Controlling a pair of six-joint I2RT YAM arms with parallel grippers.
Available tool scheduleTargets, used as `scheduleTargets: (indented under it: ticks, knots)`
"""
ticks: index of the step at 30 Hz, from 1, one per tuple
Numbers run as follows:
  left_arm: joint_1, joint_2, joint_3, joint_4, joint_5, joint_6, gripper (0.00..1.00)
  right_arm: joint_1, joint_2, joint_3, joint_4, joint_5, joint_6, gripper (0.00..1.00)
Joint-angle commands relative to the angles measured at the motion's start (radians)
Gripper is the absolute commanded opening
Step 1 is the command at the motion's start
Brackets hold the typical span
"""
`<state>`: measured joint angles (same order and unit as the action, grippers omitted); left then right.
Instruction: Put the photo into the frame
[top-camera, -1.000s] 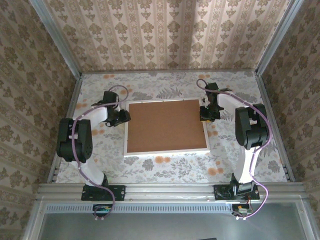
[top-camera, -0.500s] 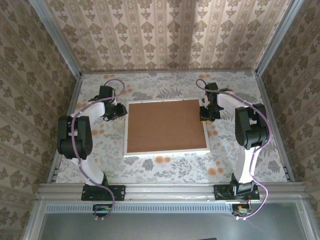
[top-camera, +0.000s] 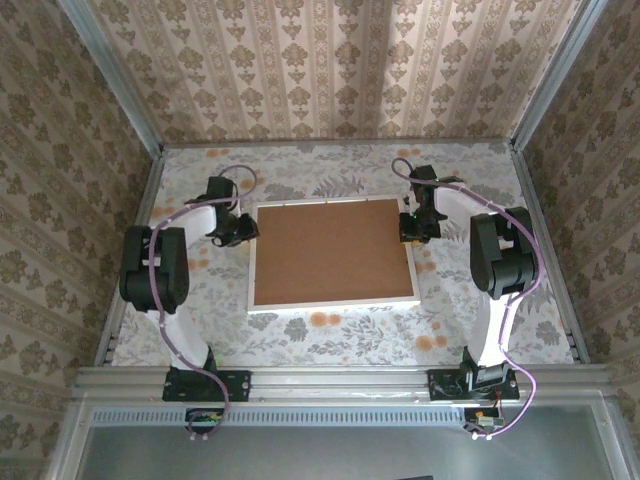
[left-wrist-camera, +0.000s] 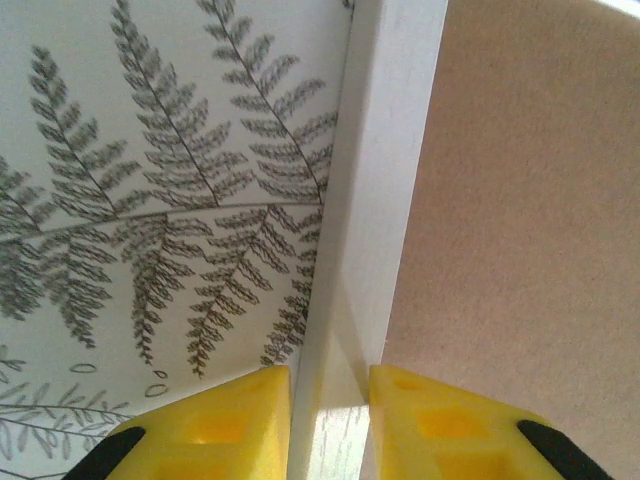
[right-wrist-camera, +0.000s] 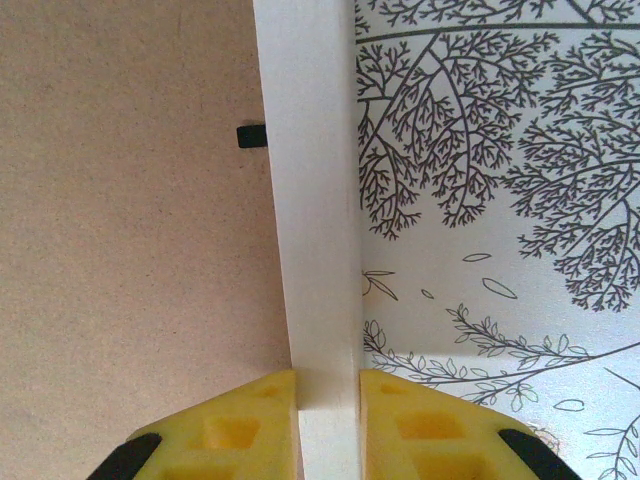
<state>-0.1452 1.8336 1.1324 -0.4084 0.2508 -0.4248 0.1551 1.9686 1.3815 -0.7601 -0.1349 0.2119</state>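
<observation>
**While its side rails are straddled, the frame (top-camera: 330, 303) is laid back-up on the table (top-camera: 330, 340)**

Where the frame's left rail runs toward the table's far left corner, the left gripper (top-camera: 238, 231) is set astride it. In the left wrist view one yellow finger (left-wrist-camera: 225, 415) is seen on the table side and the other over the brown backing board (top-camera: 335, 250). Whether the rail is actually pinched cannot be told. The frame itself is laid flat at the middle of the table, with the board seated inside its white border. At the right rail, near the frame's far right corner, the right gripper (top-camera: 412, 228) is clamped on the frame, its fingers (right-wrist-camera: 240, 425) pressed against both sides of the rail. A small black tab (right-wrist-camera: 252, 134) is seen at the board's edge just beyond.

The frame is judged to be light but wide, stiff along its rails, and fragile if a pane is carried underneath. A hold is best taken on the two opposite rails, never on the board, which may be pushed loose. The painted rail is narrow and smooth, so slipping is to be expected unless both sides are raised level together.
</observation>
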Motion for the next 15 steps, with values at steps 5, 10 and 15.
scheduleTargets:
  ticks: [5, 10, 15]
  knots:
    - [-0.002, -0.002, -0.031, -0.015, -0.004, 0.014, 0.24, 0.003, 0.026, 0.021, -0.022, 0.02, -0.007, 0.22]
    - [-0.008, 0.015, -0.022, -0.018, 0.005, 0.02, 0.22, 0.003, 0.025, 0.02, -0.024, 0.023, -0.009, 0.22]
    - [-0.023, 0.001, -0.039, -0.031, 0.008, 0.033, 0.26, 0.003, 0.031, 0.019, -0.019, 0.008, -0.003, 0.22]
